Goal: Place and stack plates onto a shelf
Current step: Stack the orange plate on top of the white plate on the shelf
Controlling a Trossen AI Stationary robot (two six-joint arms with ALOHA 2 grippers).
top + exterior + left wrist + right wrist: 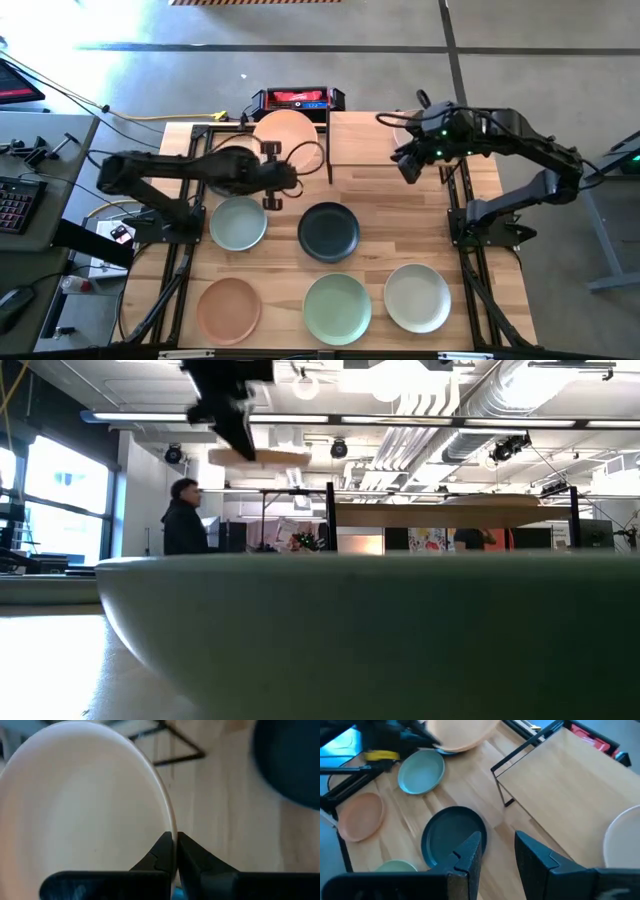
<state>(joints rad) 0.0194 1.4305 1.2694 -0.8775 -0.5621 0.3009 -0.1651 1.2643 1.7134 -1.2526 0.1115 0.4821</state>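
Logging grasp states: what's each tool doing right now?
Left tool: shut on the peach plate rim, lifted.
Right tool: open, empty, near the shelf.

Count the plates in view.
8. Peach plate in the left gripper; cream one on the shelf; black one partly under left arm; on the tabletop: blue-green, black, terracotta, pale green, cream.

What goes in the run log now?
left gripper: shut on peach plate, lifted | right gripper: open above shelf

Exposed ceiling ducts (450,400), bright window (60,500)
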